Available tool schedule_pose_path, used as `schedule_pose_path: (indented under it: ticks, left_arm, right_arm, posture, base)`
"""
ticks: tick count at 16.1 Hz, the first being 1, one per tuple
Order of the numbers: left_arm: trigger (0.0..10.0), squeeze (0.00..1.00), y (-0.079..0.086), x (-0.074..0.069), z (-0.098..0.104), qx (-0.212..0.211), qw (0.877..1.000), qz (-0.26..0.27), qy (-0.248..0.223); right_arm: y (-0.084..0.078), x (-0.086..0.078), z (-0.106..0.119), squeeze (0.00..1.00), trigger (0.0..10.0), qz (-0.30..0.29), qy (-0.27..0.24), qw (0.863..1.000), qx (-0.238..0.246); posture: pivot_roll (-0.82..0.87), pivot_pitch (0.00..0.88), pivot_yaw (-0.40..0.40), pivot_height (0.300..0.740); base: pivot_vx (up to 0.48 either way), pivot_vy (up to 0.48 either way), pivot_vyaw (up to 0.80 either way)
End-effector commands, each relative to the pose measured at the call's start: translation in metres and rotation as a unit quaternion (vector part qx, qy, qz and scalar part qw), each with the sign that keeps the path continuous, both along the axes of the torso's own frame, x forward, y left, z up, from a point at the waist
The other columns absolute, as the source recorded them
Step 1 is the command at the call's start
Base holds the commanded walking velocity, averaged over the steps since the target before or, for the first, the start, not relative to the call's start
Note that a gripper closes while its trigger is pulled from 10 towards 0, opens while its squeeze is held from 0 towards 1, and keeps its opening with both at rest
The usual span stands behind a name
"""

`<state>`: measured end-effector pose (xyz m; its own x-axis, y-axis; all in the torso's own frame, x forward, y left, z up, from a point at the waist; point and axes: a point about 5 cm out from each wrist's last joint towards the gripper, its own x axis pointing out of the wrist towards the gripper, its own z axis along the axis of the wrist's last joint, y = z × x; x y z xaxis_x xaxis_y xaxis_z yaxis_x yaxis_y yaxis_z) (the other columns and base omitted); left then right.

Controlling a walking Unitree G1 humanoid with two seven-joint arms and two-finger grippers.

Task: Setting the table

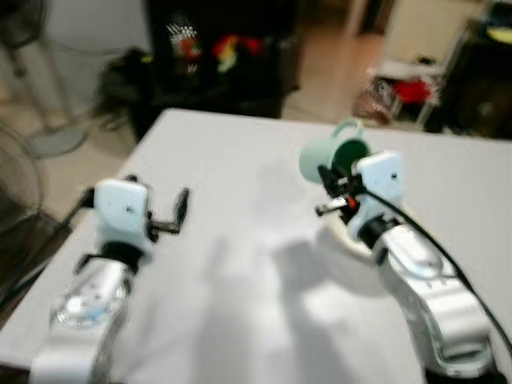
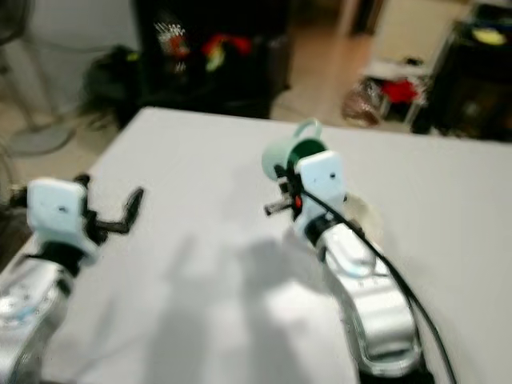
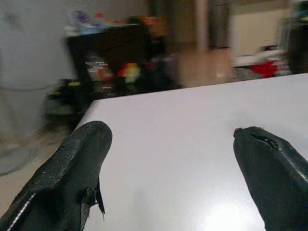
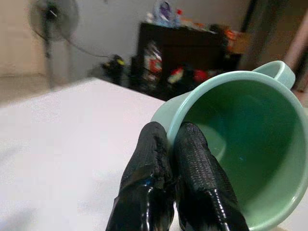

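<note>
Mug [image 4: 240, 144] hangs tipped over the table [image 1: 240, 160], nearer its far right side. My right gripper [image 4: 175, 159] pinches its rim. It could slip. My left gripper [image 3: 168, 159] waits open, empty.

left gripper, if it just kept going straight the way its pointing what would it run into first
Nothing soon, as far as I can judge. The left gripper, fingers apart, points along the bare white table. Past the far edge stands a dark shelf unit, though depth is hard to judge.

One green mug [image 1: 332, 157], one white table [image 1: 232, 160], one plate [image 1: 350, 240], two hands [image 1: 178, 214] [image 1: 326, 186]
</note>
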<state>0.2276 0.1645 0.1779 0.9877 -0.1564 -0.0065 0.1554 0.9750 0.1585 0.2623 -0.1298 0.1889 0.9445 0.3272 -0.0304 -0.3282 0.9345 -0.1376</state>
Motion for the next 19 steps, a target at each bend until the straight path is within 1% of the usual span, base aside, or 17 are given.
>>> schedule_pose_path:
  ticks: [1,4,6,8,10,11,12,13,14,15,16,18,19]
  left_arm:
    - [10.0,0.00,0.006,0.000,0.004,0.009,1.000,0.009,-0.008]
    - [10.0,0.00,0.010,0.000,0.004,0.024,1.000,0.008,-0.004]
    - [10.0,0.00,0.012,0.000,0.005,0.034,0.999,0.000,0.000]
    - [10.0,0.00,0.013,0.000,0.004,0.045,0.999,-0.016,0.009]
    - [10.0,0.00,0.013,0.000,0.004,0.056,0.997,-0.055,0.028]
    - [10.0,0.00,0.013,0.000,0.005,0.065,0.994,-0.075,0.035]
    - [10.0,0.00,0.014,0.000,0.006,0.069,0.993,-0.091,0.040]
    - [10.0,0.00,0.014,0.000,0.006,0.072,0.992,-0.098,0.043]
    - [10.0,0.00,0.015,-0.003,0.007,0.084,0.987,-0.125,0.059]
    - [10.0,0.00,0.015,-0.005,0.007,0.088,0.984,-0.140,0.068]
    - [10.0,0.00,0.015,-0.006,0.007,0.089,0.982,-0.149,0.073]
    - [10.0,0.00,0.012,-0.013,0.006,0.089,0.973,-0.188,0.096]
    - [10.0,0.00,0.012,-0.015,0.006,0.089,0.972,-0.195,0.099]
  right_arm:
    - [0.006,0.001,0.011,0.00,10.0,0.021,-0.026,0.999,0.005]
    - [0.018,0.010,0.018,0.00,10.0,0.116,-0.032,0.992,-0.035]
    - [0.025,0.024,0.023,0.00,10.0,0.159,-0.034,0.985,-0.061]
    - [0.037,0.040,0.028,0.00,10.0,0.210,-0.034,0.972,-0.101]
    - [0.053,0.064,0.027,0.00,10.0,0.287,-0.019,0.942,-0.175]
    - [0.056,0.074,0.026,0.00,10.0,0.311,-0.010,0.928,-0.206]
    - [0.057,0.082,0.026,0.00,10.0,0.326,-0.002,0.918,-0.228]
    - [0.058,0.085,0.027,0.00,10.0,0.332,0.002,0.912,-0.241]
    - [0.056,0.091,0.029,0.00,10.0,0.370,0.025,0.883,-0.288]
    - [0.054,0.094,0.029,0.00,10.0,0.396,0.039,0.863,-0.310]
    - [0.053,0.093,0.029,0.00,10.0,0.409,0.049,0.855,-0.316]
    - [0.045,0.092,0.023,0.00,10.0,0.452,0.086,0.817,-0.349]
    - [0.044,0.091,0.022,0.00,10.0,0.457,0.091,0.811,-0.353]
  posture:
    - [0.02,0.000,0.002,0.740]
    - [0.03,0.000,0.003,0.740]
    - [0.03,0.000,0.009,0.740]
    - [0.03,0.000,0.017,0.740]
    - [0.03,0.000,0.022,0.740]
    - [0.03,0.000,0.029,0.740]
    - [0.03,0.000,0.028,0.740]
    - [0.03,0.000,0.026,0.740]
    - [0.03,0.000,0.024,0.740]
    - [0.03,0.000,0.024,0.740]
    - [0.04,0.000,0.013,0.740]
    - [0.03,0.000,0.009,0.740]
    - [0.03,0.000,0.009,0.740]
  base:
    - [0.000,0.000,0.00]
    - [0.000,0.000,0.00]
    - [0.000,0.000,0.00]
    - [0.000,0.000,0.00]
    - [0.000,0.000,0.00]
    - [0.000,0.000,0.00]
    - [0.000,0.000,0.00]
    - [0.000,0.000,0.00]
    - [0.000,0.000,0.00]
    - [0.000,0.000,0.00]
    - [0.000,0.000,0.00]
    - [0.000,0.000,0.00]
    - [0.000,0.000,0.00]
